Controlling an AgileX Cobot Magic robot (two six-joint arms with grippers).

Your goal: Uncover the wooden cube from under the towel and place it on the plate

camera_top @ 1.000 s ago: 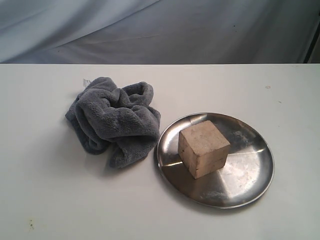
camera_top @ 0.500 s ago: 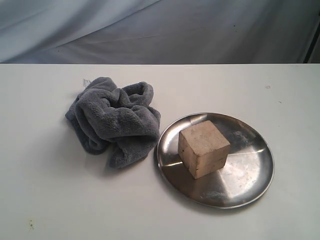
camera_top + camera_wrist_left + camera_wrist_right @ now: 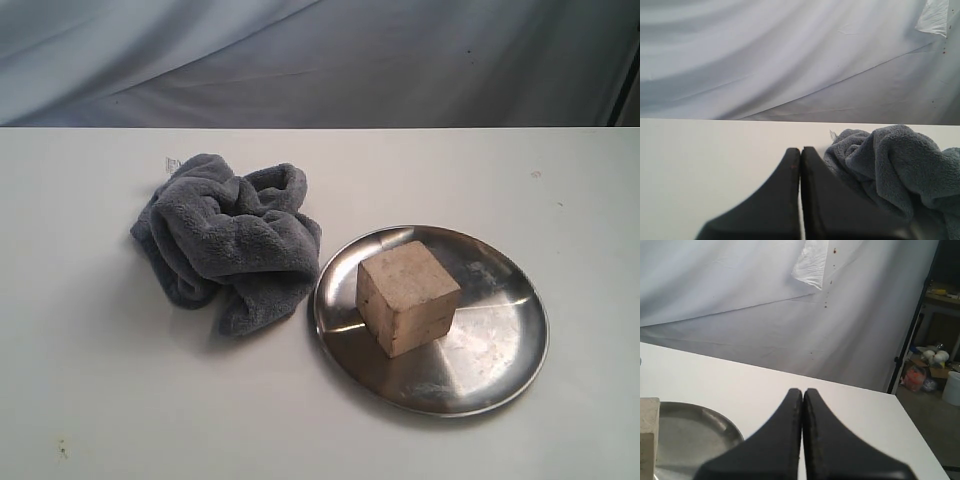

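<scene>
The pale tan wooden cube stands uncovered on the shiny steel plate, slightly left of the plate's middle. Left of the plate lies the dark grey towel, crumpled in a heap on the table and nearly touching the rim. Neither arm shows in the exterior view. In the left wrist view my left gripper is shut with nothing in it, and the towel lies just beside it. My right gripper is also shut and empty; the plate and an edge of the cube appear beside it.
The white table runs to a far edge with a grey cloth backdrop behind it. In the right wrist view the table's edge gives way to floor with boxes and clutter.
</scene>
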